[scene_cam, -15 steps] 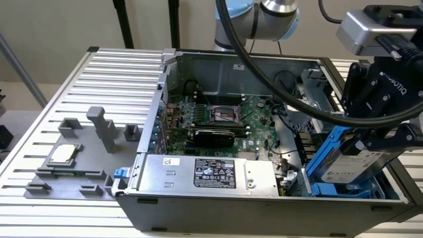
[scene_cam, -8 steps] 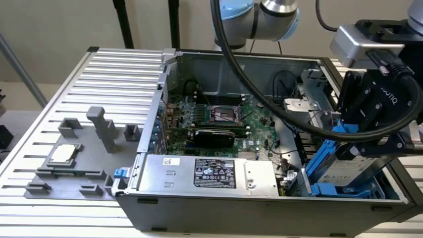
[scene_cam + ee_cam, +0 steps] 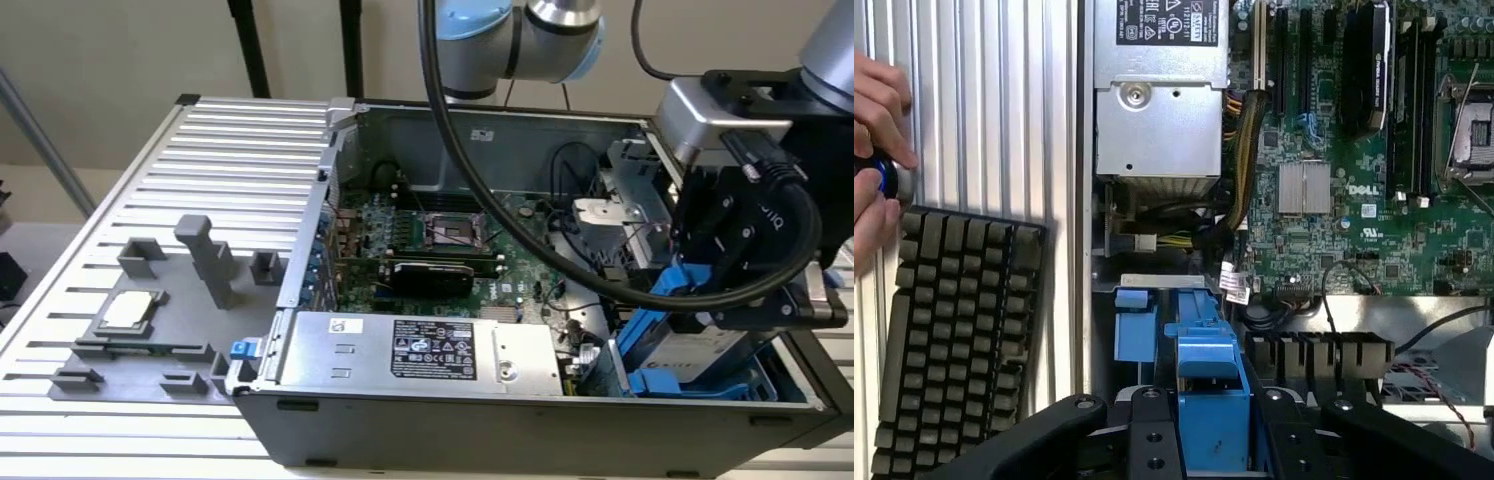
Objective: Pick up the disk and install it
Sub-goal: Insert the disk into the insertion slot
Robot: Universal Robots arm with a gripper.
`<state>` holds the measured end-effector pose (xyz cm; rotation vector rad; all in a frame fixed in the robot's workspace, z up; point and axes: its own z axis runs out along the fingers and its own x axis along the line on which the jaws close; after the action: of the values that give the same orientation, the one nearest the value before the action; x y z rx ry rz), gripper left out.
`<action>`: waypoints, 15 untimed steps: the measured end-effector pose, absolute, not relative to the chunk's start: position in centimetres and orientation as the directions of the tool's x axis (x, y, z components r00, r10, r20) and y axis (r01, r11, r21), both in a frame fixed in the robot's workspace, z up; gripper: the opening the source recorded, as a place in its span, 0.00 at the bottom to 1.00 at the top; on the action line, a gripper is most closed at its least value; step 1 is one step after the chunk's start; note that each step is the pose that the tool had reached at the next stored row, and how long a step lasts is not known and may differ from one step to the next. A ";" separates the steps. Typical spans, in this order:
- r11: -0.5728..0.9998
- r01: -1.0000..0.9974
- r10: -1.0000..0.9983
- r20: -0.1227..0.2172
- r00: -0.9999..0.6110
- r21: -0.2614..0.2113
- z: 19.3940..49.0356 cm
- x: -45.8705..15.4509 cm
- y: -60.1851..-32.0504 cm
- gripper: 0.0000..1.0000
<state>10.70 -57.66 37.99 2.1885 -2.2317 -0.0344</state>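
Observation:
The disk (image 3: 699,352) hangs tilted on edge over the open computer case (image 3: 534,415), at the exterior view's right. It is silver-grey with blue carrier rails (image 3: 663,292). My gripper (image 3: 731,300) is shut on it from above. In the wrist view the blue carrier (image 3: 1209,395) sits between my black fingers (image 3: 1154,440), and my gripper (image 3: 1214,445) is just above a blue drive bay (image 3: 1134,325). That bay's blue frame (image 3: 694,385) lies right under the disk at the case's near corner.
A silver power supply with a black label (image 3: 427,350) fills the case's front beside the bay, with the green motherboard (image 3: 441,240) behind it. A grey fixture holding a small square chip (image 3: 127,310) stands on the slatted table. A keyboard (image 3: 949,340) and a person's hand (image 3: 874,150) are outside the case.

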 end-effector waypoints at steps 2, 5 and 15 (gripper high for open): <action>0.019 -0.999 -1.000 -0.004 -0.020 0.027 37.6 10.7 -57.7 0.00; 0.019 -0.999 -1.000 -0.004 -0.019 0.026 37.1 10.7 -57.6 0.00; 0.019 -0.999 -1.000 -0.004 -0.019 0.026 35.2 10.7 -57.6 0.00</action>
<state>10.69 -57.64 35.25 2.1895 -2.2314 -0.0338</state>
